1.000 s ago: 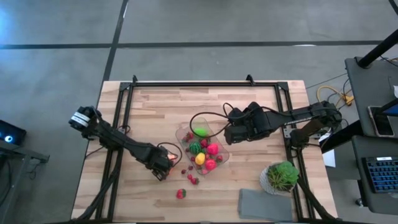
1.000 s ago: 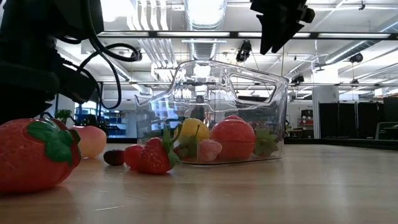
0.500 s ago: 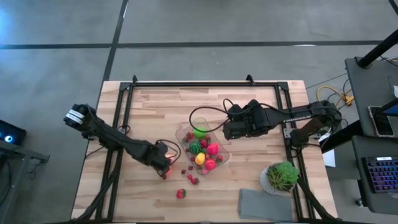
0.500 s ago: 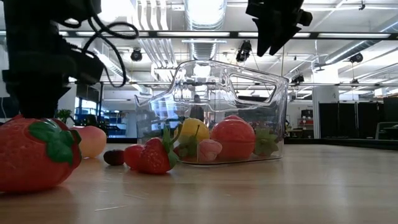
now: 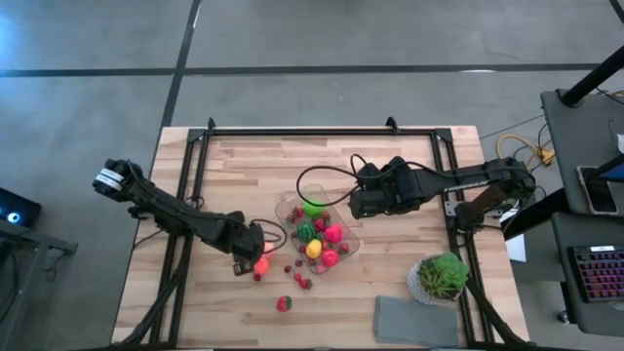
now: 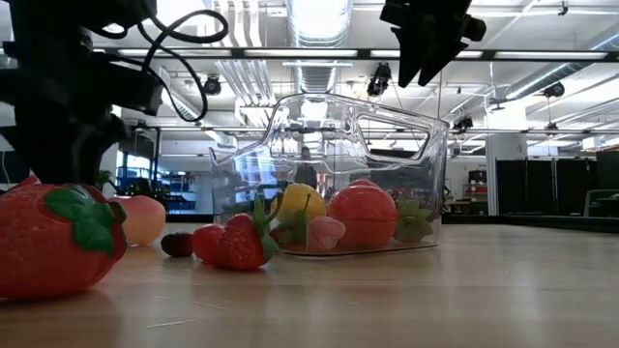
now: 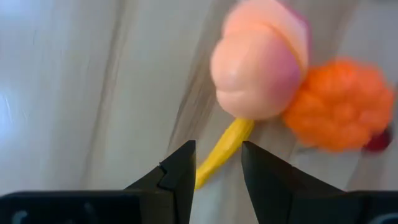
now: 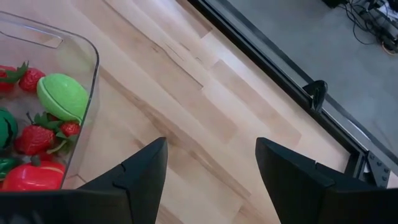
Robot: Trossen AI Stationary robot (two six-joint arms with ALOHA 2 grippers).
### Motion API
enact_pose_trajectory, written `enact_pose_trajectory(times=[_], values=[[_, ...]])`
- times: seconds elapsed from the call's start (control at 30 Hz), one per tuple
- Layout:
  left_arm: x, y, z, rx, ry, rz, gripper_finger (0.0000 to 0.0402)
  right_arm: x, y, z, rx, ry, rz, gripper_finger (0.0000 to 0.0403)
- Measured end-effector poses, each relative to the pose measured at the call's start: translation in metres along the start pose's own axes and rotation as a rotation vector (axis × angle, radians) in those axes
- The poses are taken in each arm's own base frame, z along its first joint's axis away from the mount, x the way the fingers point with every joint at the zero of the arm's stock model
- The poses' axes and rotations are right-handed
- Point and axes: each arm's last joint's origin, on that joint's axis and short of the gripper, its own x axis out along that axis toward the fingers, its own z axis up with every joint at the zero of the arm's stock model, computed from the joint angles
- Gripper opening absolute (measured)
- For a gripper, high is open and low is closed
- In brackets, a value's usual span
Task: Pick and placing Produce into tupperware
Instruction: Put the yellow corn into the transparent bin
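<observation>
In the high view the left gripper (image 5: 246, 258) sits at centre-left of the frame, and its dark body hides part of the fruit beneath it; only a pink-orange glow shows at its tip. Its wrist view fills the gap: the fingers (image 7: 177, 176) stand slightly apart, holding nothing, with a blurred peach (image 7: 260, 67), an orange bumpy berry (image 7: 339, 106) and a thin yellow stem (image 7: 221, 152) just beyond them. The tupperware (image 5: 343, 239), clear with rounded corners, lies at mid-frame and holds a lime-green fruit (image 5: 314, 207), a striped dark-green one, red and pink pieces and a yellow one; in the low view its far contents blur through the plastic. Loose strawberries (image 5: 284, 303) lie on the wooden table (image 5: 253, 166) below and left of the tub, one cut off at the low view's left edge. The right gripper (image 5: 357, 204) hovers just right of the tub's upper end, fingers spread wide and empty. A potted plant (image 5: 441, 276) and grey cloth (image 5: 414, 318) sit at lower right.
</observation>
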Motion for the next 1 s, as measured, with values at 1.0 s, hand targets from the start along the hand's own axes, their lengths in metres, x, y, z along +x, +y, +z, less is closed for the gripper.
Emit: enact_pose_trajectory(times=[1.0], values=[[0.03,-0.006,0.001,0.464,0.078,0.003,0.0114,0.0,0.0,0.0,0.053,-0.004,-0.002,0.0238]])
